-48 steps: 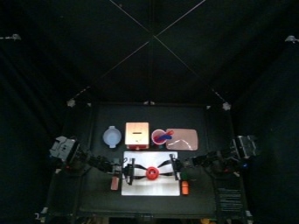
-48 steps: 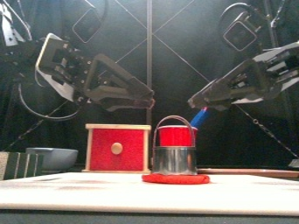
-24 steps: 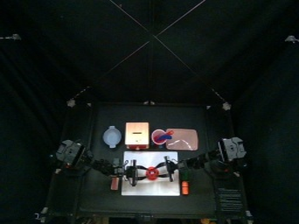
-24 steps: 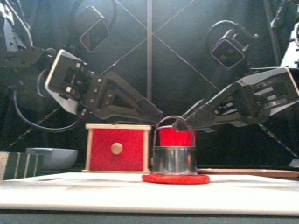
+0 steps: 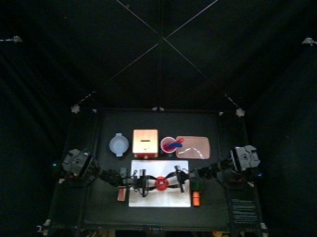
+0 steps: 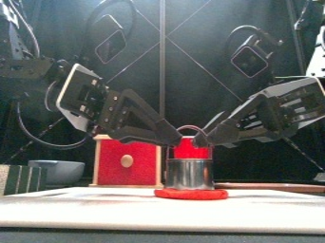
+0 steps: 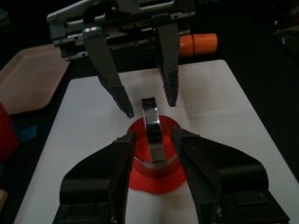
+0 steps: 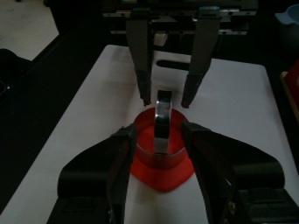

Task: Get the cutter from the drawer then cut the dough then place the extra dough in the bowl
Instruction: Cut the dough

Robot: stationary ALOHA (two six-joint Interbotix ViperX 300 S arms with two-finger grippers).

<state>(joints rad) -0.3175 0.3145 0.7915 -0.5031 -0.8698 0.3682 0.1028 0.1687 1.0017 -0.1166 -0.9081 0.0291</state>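
The round metal cutter point(image 6: 191, 173) stands upright on the red dough disc point(image 6: 191, 194), on the white cutting board point(image 5: 161, 199) near the bench's point(image 5: 223, 130) front edge. The left end effector point(image 7: 155, 140) and the right end effector point(image 8: 160, 129) are both released, jaws spread either side of the cutter.

L gripper point(image 7: 156, 140), R gripper point(image 8: 160, 129) open

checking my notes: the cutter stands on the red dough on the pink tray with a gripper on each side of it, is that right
Not quite. The cutter stands on the red dough, but the dough lies on the white cutting board, not on the pink tray, which sits behind the board. The top view shows this. The left gripper and right gripper do flank the cutter.
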